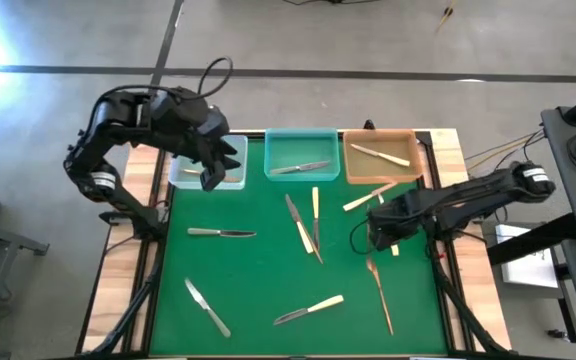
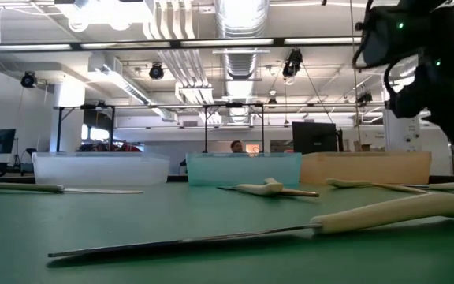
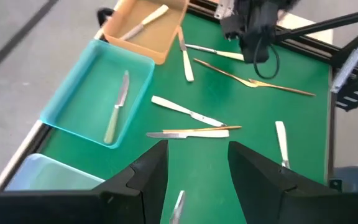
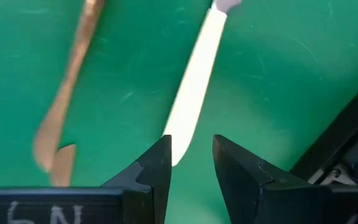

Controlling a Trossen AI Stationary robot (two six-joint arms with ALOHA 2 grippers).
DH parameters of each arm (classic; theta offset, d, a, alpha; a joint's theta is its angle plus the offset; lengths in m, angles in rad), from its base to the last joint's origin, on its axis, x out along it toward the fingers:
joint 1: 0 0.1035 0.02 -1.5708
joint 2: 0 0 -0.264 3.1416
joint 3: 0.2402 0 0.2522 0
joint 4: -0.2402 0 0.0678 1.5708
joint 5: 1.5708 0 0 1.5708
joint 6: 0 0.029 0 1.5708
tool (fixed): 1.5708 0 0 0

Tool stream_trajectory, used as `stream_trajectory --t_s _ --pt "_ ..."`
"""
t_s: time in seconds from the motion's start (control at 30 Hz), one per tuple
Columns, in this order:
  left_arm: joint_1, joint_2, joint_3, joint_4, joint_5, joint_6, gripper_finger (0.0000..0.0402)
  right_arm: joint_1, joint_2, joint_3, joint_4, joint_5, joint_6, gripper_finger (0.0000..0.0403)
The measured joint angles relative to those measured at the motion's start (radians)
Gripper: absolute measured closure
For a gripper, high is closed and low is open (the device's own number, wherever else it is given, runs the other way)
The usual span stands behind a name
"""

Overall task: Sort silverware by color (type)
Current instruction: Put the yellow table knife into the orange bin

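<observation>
My right gripper (image 1: 384,236) is open and low over the green mat's right side. In the right wrist view its fingertips (image 4: 191,158) stand on either side of the free end of a cream knife handle (image 4: 194,93), and I see no touch. A gold fork (image 4: 61,118) lies flat beside that knife. My left gripper (image 3: 197,162) is open and empty, up over the clear bin's (image 1: 190,176) near right corner. More silver, gold and cream-handled silverware (image 1: 304,225) lies flat across the mat.
Three bins stand along the far edge. The teal bin (image 1: 273,170) holds a silver knife (image 1: 301,167). The amber bin (image 1: 353,175) holds a cream-handled knife (image 1: 380,155). Knives lie at the near left (image 1: 206,307), near middle (image 1: 310,309) and left (image 1: 221,233) of the mat.
</observation>
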Motion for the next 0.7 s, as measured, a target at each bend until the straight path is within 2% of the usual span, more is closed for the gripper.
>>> stream_trajectory --t_s 0.27,0.5,0.6,0.7 --pt "0.0 -0.016 0.0 0.0 -0.009 0.017 0.0251 0.0 0.168 0.0 0.097 -0.01 -0.023 0.0284" --pt "0.0 -0.016 -0.002 0.0 -0.009 0.017 0.0251 -0.001 0.276 -0.002 0.113 -0.012 -0.078 0.0284" --pt "0.0 -0.016 -0.003 0.0 -0.009 0.017 0.0251 -0.001 0.322 0.0 0.121 -0.008 -0.113 0.0291" --pt "0.0 -0.016 -0.003 0.0 -0.01 0.017 0.0251 -0.001 0.364 -0.003 0.134 -0.003 -0.184 0.0316"
